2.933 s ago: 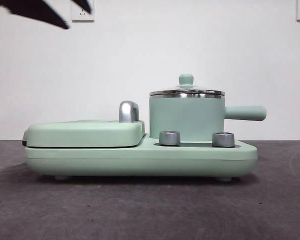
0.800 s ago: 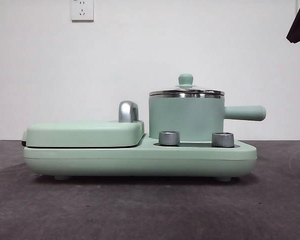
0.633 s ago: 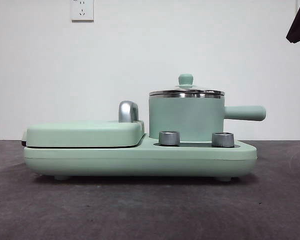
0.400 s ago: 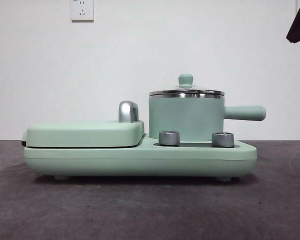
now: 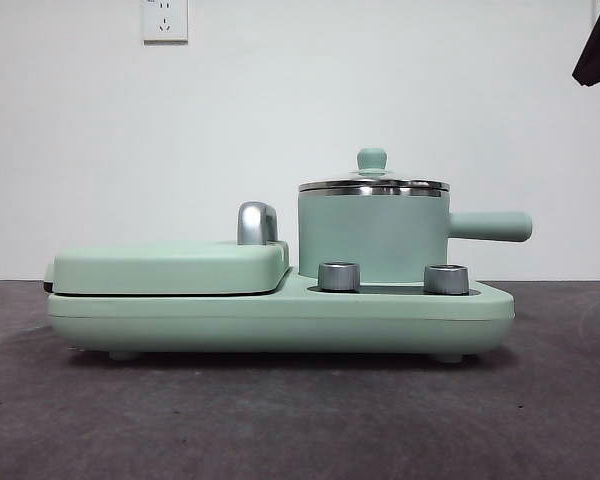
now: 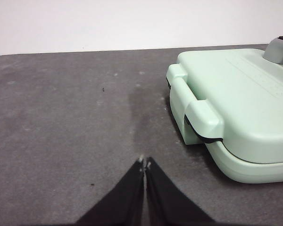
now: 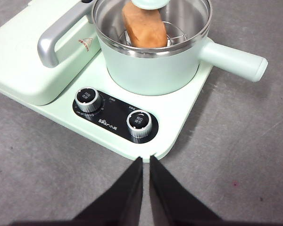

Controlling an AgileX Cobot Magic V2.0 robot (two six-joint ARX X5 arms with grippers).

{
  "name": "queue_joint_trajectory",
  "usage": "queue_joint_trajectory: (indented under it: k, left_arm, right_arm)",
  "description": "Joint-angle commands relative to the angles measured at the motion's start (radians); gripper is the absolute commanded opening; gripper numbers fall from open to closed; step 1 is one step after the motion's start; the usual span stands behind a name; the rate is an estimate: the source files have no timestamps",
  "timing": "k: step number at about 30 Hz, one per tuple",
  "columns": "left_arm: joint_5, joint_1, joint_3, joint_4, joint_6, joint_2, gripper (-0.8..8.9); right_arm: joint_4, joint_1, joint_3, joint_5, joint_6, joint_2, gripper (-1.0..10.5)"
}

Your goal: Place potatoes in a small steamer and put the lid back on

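Two arms waited clear of the work, above a dark grey tabletop (image 5: 300,420) that carried a mint-green cooking appliance (image 5: 280,315). Its flat hinged griddle cover (image 5: 170,267) lay closed on one half, with a curved silver handle (image 5: 256,222) rising beside it. On the other half stood the small steamer (image 5: 373,238), upright on the appliance base, its straight side handle (image 5: 490,226) pointing away from the griddle cover. The lid (image 5: 373,183) sat level on the steamer's steel rim, knob up. Through the glass, in the right wrist view, a potato (image 7: 144,26) lay inside the pot on a wire rack (image 7: 177,33). Two silver knobs (image 5: 339,276) stood on the base in front of the steamer. The right pincer (image 7: 145,159) hung above the tabletop near the knob edge of the base, its jaws clenched together on nothing. The left pincer (image 6: 145,163) hovered over bare tabletop near the griddle end, likewise clenched and holding nothing. A black tip (image 5: 597,45) showed at a top corner of the front view
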Motion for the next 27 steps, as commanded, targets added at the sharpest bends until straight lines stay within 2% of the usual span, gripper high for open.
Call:
queue_joint_trajectory:
  k: [1,4,7,12,15,23,27]
  left_arm:
    - [-0.002,-0.001,-0.02,0.014,0.0,-0.001,0.06]
    - [-0.002,-0.001,-0.02,0.014,0.0,-0.001,0.06]
    - [-0.002,-0.001,-0.02,0.014,0.0,-0.001,0.06]
    - [-0.002,-0.001,-0.02,0.014,0.0,-0.001,0.06]
    - [-0.002,-0.001,-0.019,0.014,0.0,-0.001,0.06]
    - [-0.002,-0.001,-0.02,0.014,0.0,-0.001,0.06]
    - [-0.002,-0.001,-0.019,0.015,0.0,-0.001,0.06]
  right_arm:
    - [0.011,0.006,0.004,-0.001,0.008,0.004,0.2]
    - [0.021,-0.011,-0.005,0.025,-0.124,-0.002,0.2]
    - [0.131,-0.066,-0.098,0.022,-0.172,-0.074,0.2]
    - [0.394,-0.216,-0.415,0.026,-0.093,-0.335,0.2]
    - [0.475,-0.286,-0.57,0.025,-0.09,-0.486,0.2]
    - [0.492,-0.393,-0.771,0.024,-0.087,-0.721,0.2]
    - [0.454,-0.416,-0.769,0.025,-0.099,-0.727,0.2]
